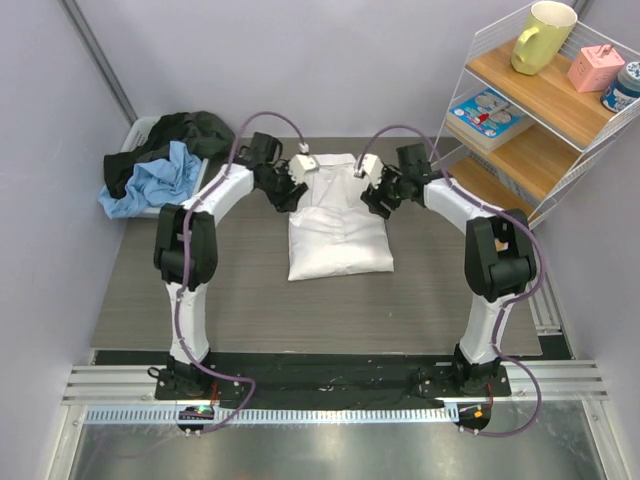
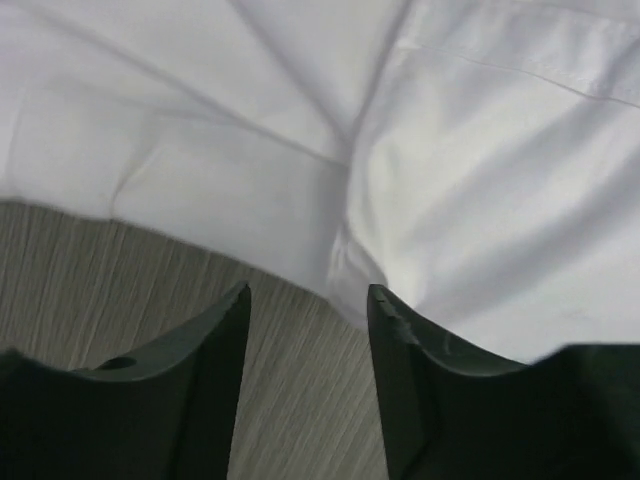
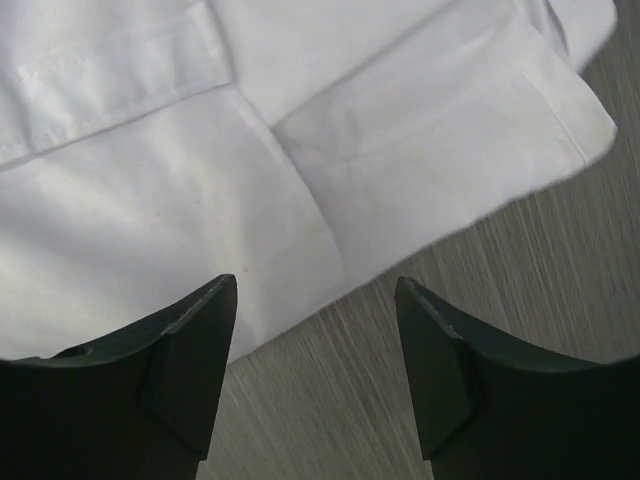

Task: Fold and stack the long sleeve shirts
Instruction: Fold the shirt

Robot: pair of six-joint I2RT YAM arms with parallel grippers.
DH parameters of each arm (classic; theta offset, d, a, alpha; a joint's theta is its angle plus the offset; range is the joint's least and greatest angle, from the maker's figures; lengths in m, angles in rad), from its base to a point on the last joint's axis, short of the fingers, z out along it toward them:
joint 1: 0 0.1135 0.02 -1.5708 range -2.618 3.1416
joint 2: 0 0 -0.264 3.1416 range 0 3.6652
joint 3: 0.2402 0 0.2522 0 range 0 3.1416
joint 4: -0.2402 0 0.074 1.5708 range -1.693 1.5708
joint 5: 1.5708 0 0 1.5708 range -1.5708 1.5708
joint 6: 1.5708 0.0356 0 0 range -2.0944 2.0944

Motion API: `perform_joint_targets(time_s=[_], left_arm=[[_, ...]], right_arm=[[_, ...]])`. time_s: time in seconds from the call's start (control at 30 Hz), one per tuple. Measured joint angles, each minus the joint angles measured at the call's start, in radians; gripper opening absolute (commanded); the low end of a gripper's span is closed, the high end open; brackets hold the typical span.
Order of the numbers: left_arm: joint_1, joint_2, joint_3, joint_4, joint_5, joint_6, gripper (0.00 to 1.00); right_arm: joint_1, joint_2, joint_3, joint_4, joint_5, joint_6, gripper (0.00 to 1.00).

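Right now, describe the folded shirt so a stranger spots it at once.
On the grey table, look at the middle of the far half. The white long sleeve shirt lies there, folded into a rectangle. Unlike the crumpled black and blue clothes at the far left corner, it is flat.

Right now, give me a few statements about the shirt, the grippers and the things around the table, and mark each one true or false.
1. The shirt lies folded on the table. True.
2. The left gripper is shut on the shirt. False: its jaws stand open at the shirt's edge, with nothing between them.
3. The right gripper is open and holds nothing. True.
4. The mug stands on the table. False: it stands on the top board of the shelf at the right.
5. The pile of clothes lies at the table's far left corner. True.
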Motion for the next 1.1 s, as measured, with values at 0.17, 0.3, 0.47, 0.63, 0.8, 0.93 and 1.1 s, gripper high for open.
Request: perform_joint_targets(time_s=[0.17, 0.3, 0.47, 0.63, 0.8, 0.93, 1.1], left_arm=[[0.107, -0.179, -0.146, 0.058, 0.074, -0.284, 0.82], [0.112, -0.414, -0.359, 0.157, 0.217, -0.579, 0.85], [-0.049, -0.535, -0.605, 0.435, 0.385, -0.995, 0.85], [-0.113, -0.416, -0.771, 0.785, 0.467, -1.388, 0.85], [-0.084, -0.285, -0.829, 0.977, 0.478, -1.58, 0.85], [-0.047, -0.2, -0.857, 1.029, 0.483, -1.603, 0.84], [0.013, -0.16, -0.878, 1.047, 0.547, -1.598, 0.84]], right_arm=[[-0.081, -0.121, 0.023, -0.074, -0.053, 0.242, 0.87], [-0.108, -0.237, 0.015, -0.13, -0.197, 0.483, 0.87], [-0.043, -0.287, -0.106, -0.079, -0.38, 0.797, 0.88], [0.004, -0.248, -0.26, 0.032, -0.488, 1.069, 0.91], [-0.001, -0.17, -0.349, 0.147, -0.536, 1.202, 0.91], [-0.023, -0.04, -0.388, 0.191, -0.545, 1.216, 0.91], [-0.056, 0.008, -0.396, 0.214, -0.637, 1.225, 0.92]])
